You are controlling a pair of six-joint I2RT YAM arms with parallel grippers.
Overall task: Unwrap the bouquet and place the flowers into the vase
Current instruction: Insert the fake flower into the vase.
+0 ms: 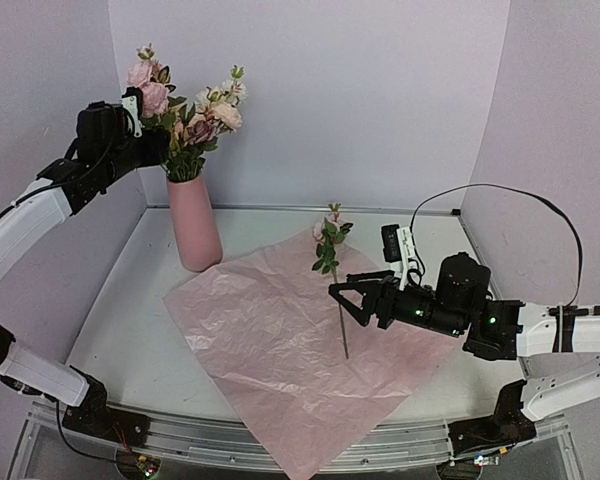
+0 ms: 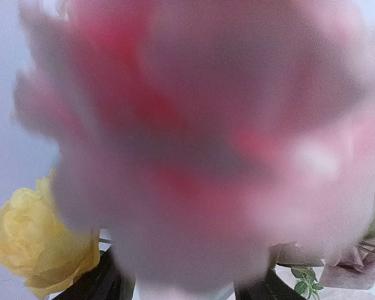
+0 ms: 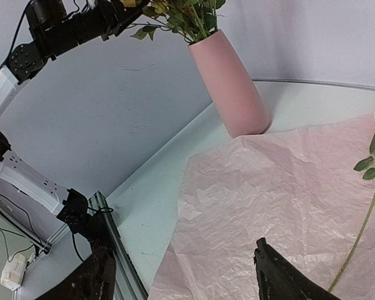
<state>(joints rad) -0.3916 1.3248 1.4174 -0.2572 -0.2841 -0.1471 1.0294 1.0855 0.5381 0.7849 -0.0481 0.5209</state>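
Note:
The pink vase (image 1: 193, 225) (image 3: 231, 87) stands at the back left and holds several flowers (image 1: 185, 118). My left gripper (image 1: 158, 132) is up among those blooms. In the left wrist view a blurred pink bloom (image 2: 194, 137) fills the frame, a yellow rose (image 2: 40, 240) sits lower left, and the dark fingers (image 2: 106, 284) stand apart. One flower (image 1: 330, 250) (image 3: 362, 231) lies on the spread, crinkled pink paper (image 1: 280, 350) (image 3: 269, 187). My right gripper (image 1: 346, 297) (image 3: 187, 275) hovers open beside its stem, holding nothing. No wrapped bouquet is in view.
The white table (image 1: 130, 320) is enclosed by lilac walls at the back and sides. A metal rail (image 1: 280, 440) (image 3: 115, 244) runs along the front edge, and the paper's near corner overhangs it. A black cable (image 1: 500, 190) loops above the right arm.

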